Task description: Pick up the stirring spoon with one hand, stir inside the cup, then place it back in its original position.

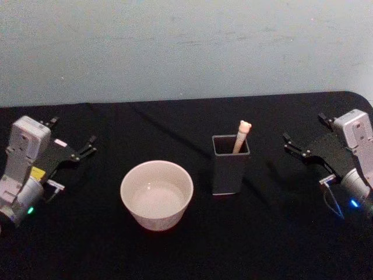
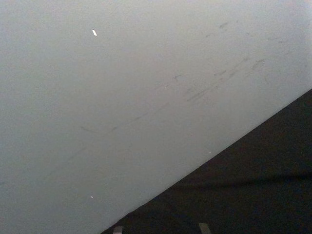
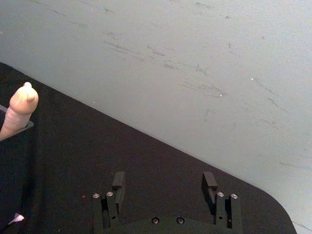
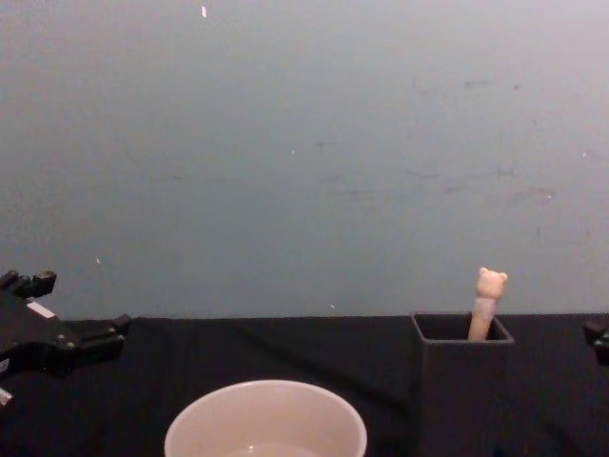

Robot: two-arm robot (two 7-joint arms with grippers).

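Note:
The stirring spoon [image 1: 241, 135] stands in the dark grey square holder [image 1: 230, 166], its original position, right of centre, with its beige bear-head handle sticking out of the top. The handle [image 4: 487, 300] rises above the holder [image 4: 461, 381] in the chest view too. The cream-white cup [image 1: 156, 194] sits to the holder's left, wide and round. My right gripper [image 1: 304, 128] rests open at the table's right side, well away from the holder. In the right wrist view its fingers [image 3: 209, 181] are spread, and the spoon [image 3: 22, 105] shows farther off. My left gripper [image 1: 73, 131] lies open at the far left.
A black cloth [image 1: 268, 233] covers the table, and a pale scuffed wall [image 1: 186, 46] stands right behind its back edge. There is free room between the cup and each gripper. The table's rounded back right corner [image 3: 273, 204] lies close to my right gripper.

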